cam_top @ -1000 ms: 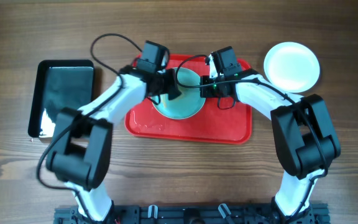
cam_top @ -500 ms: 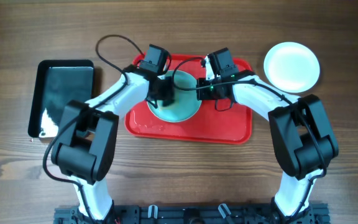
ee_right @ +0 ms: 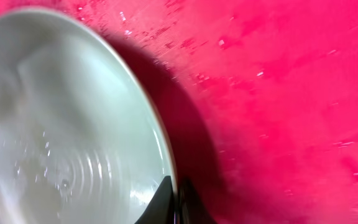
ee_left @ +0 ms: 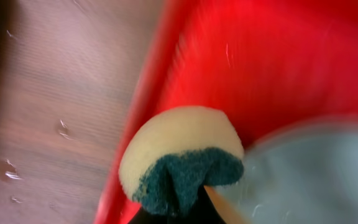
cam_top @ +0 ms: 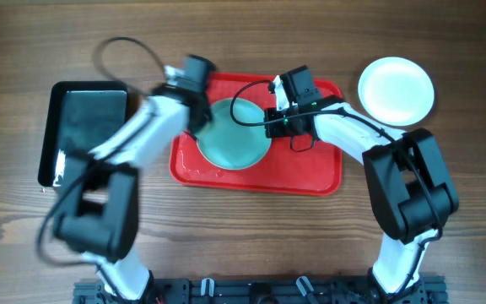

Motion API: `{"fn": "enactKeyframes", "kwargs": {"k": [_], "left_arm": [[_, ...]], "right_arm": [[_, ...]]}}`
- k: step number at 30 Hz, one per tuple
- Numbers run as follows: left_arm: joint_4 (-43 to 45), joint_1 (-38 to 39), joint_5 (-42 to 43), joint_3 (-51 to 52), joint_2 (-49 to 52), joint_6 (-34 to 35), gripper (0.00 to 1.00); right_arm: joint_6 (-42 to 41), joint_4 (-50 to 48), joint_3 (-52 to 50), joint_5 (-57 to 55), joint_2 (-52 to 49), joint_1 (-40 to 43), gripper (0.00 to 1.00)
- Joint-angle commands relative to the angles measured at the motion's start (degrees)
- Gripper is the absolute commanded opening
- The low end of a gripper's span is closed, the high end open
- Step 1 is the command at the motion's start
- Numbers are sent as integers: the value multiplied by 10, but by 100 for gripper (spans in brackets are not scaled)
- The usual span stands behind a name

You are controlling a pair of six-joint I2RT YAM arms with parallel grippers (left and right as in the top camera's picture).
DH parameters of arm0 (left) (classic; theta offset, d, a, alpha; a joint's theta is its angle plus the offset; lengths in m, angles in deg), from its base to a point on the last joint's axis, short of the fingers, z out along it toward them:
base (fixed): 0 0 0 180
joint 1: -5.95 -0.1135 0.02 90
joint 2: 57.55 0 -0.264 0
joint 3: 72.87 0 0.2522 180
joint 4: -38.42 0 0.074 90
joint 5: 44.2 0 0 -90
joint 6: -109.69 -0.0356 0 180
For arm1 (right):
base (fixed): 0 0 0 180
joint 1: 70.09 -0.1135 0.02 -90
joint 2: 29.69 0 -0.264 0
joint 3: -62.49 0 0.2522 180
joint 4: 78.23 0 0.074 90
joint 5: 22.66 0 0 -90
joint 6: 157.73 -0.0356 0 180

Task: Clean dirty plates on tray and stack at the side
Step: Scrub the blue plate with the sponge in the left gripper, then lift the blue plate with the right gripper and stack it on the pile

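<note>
Your bench (cam_top: pixel 243 245) of brown wood carries everything. The red tray (cam_top: pixel 310 173) lies beneath both the left tool (ee_left: pixel 173 210) and the right tool (ee_right: pixel 174 202); in the left wrist view its raised rim runs just to the left tool's left, with bare wood beyond. The black tray (cam_top: pixel 83 118) sits apart from the red one, farther out on the left tool's outer side. The turquoise plate (cam_top: pixel 234 139) rests on the red tray between your two tools. The white plate (cam_top: pixel 396 90) lies on the bench off the tray, well out past the right tool. Your left tool is pinching a sponge (ee_left: pixel 179 149), yellow foam with a green scouring face, held over the tray floor just beside the turquoise plate's edge. Your right tool is pressed onto that plate's rim, one fingertip inside it and one outside. The left arm shows blurred from overhead.
</note>
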Motion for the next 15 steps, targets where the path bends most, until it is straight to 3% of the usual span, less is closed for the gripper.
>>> {"fn": "enactKeyframes", "kwargs": {"k": [1, 5, 7, 9, 12, 15], "left_arm": [[29, -141, 118, -8, -125, 26, 4], [5, -306, 119, -5, -139, 26, 4], [-5, -354, 118, -3, -94, 25, 4], [3, -367, 114, -3, -43, 25, 4], [12, -387, 115, -3, 2, 25, 4], [12, -394, 115, -3, 20, 25, 7]], "right_arm": [[93, 10, 2, -96, 47, 5, 4], [259, -29, 4, -262, 152, -59, 4], [429, -114, 4, -450, 198, -153, 4], [556, -184, 4, -541, 199, -208, 4], [637, -224, 4, -589, 199, -231, 4], [652, -259, 4, -595, 199, -231, 4]]}}
